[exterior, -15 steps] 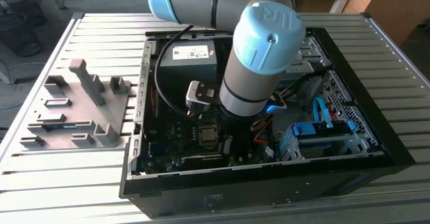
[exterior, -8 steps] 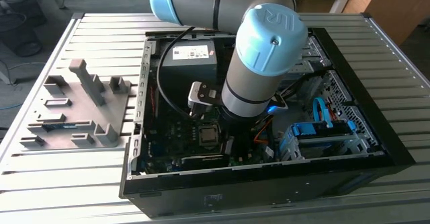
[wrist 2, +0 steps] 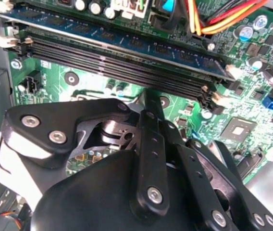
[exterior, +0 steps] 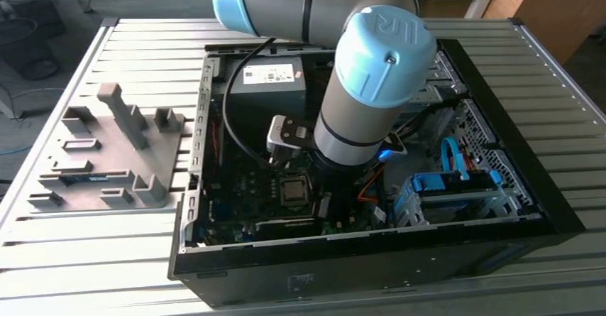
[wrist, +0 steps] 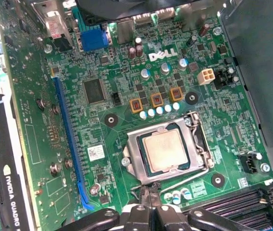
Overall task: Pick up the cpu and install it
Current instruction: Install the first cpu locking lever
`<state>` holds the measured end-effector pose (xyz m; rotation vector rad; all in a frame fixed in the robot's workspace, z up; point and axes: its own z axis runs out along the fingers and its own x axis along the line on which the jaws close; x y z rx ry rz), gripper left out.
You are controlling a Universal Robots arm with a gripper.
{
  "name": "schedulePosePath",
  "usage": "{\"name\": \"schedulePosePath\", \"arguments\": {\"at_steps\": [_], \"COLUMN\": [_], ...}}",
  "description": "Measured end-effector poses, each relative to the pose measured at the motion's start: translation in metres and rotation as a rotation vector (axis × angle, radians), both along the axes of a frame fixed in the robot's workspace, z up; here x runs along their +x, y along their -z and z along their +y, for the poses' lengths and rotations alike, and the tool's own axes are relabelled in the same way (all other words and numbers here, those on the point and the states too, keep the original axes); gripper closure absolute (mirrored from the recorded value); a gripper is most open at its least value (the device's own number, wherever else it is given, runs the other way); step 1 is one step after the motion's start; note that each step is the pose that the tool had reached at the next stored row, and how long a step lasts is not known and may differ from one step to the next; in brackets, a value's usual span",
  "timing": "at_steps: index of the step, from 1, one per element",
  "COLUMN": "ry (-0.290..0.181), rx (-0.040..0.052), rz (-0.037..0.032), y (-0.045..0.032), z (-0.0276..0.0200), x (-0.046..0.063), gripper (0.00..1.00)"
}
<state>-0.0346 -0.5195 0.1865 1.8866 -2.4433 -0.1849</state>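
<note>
Where the pincer point(wrist: 148, 204) hovers, the cpu point(wrist: 164, 150) lies flat in its socket point(wrist: 132, 159)

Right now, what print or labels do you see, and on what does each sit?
White logo lettering: on the motherboard, near the cpu.
White lettering: on the black graphics card.
Raised mark: on the arm's blue joint cap.
White label on the power supply: too small to read.
Small white sticker on the motherboard: too small to read.

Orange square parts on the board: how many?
3 in the first wrist view, a row beside the cpu: first orange part, middle orange part, last orange part. Others may be hidden.
</note>
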Motion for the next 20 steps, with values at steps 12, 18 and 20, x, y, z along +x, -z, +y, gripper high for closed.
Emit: {"name": "schedulePosePath", "arguments": {"at_steps": [12, 18, 20], "ry": [0.000, 0.000, 0.000], "rx": [-0.0001, 0.0006, 0.0012], "rz": [0.0027, 0.0028, 0.0027], "y": [-0.0013, -0.0002, 0.0002], "z": [-0.0001, 0.0000, 0.0000], "x": [0.0012, 0.0012, 0.0006], "gripper": [0.90, 0.90, 0.90]}}
